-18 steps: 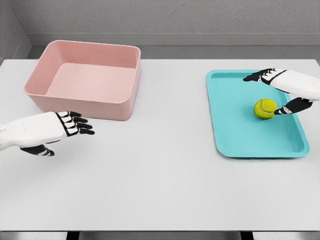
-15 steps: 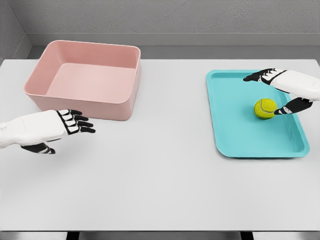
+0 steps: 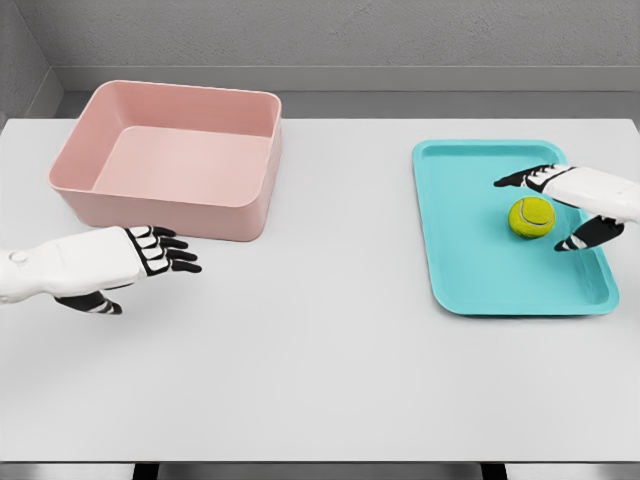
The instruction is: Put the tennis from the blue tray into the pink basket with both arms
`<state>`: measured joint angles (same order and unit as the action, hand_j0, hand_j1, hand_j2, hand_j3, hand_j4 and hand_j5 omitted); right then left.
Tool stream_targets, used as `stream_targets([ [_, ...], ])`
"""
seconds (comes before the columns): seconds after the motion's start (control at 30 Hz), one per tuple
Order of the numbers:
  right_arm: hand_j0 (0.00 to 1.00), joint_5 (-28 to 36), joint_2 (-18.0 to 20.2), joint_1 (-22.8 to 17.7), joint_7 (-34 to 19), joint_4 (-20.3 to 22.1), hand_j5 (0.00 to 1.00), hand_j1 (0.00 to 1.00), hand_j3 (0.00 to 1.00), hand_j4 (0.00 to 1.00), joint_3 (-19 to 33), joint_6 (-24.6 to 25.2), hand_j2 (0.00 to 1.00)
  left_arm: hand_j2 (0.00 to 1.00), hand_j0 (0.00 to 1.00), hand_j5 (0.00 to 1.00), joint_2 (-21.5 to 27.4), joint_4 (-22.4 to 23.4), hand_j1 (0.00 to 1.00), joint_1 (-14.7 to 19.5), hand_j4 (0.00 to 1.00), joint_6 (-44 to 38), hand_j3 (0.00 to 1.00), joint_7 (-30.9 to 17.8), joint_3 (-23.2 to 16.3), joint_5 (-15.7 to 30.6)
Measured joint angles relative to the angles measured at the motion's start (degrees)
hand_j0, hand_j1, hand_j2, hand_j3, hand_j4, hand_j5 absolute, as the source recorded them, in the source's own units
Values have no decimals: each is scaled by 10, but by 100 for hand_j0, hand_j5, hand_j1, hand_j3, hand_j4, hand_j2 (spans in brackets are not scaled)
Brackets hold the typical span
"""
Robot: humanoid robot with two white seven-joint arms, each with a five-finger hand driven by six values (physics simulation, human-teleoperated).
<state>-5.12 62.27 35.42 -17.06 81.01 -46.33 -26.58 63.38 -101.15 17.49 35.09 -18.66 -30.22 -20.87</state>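
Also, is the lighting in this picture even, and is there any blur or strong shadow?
Head view: soft, even light and sharp focus, no glare. Only faint shadows lie under the tennis ball on the blue tray, inside the pink basket, and below the left hand and the right hand.

A white bench [image 3: 320, 370] fills most of the view, its far edge meeting a grey wall. Two things rest directly on it: a pink basket [image 3: 95, 200] toward 10 o'clock and a blue tray [image 3: 470, 260] toward 3 o'clock, well apart. The basket is deep-walled; the tray is flat with a low rim.
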Motion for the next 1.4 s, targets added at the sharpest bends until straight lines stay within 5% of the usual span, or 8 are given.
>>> stream_targets([
  [0.57, 100, -23, -59, 33, -59, -68, 100, 100, 100, 100, -3, 51, 100, 100, 100, 100, 3, 0, 100, -1, 100, 0, 100, 0, -1, 0],
  [1.4, 100, -67, -124, 51, -68, -155, 100, 100, 100, 100, -9, 55, 100, 100, 100, 100, 4, 0, 100, -1, 100, 0, 100, 0, -1, 0],
])
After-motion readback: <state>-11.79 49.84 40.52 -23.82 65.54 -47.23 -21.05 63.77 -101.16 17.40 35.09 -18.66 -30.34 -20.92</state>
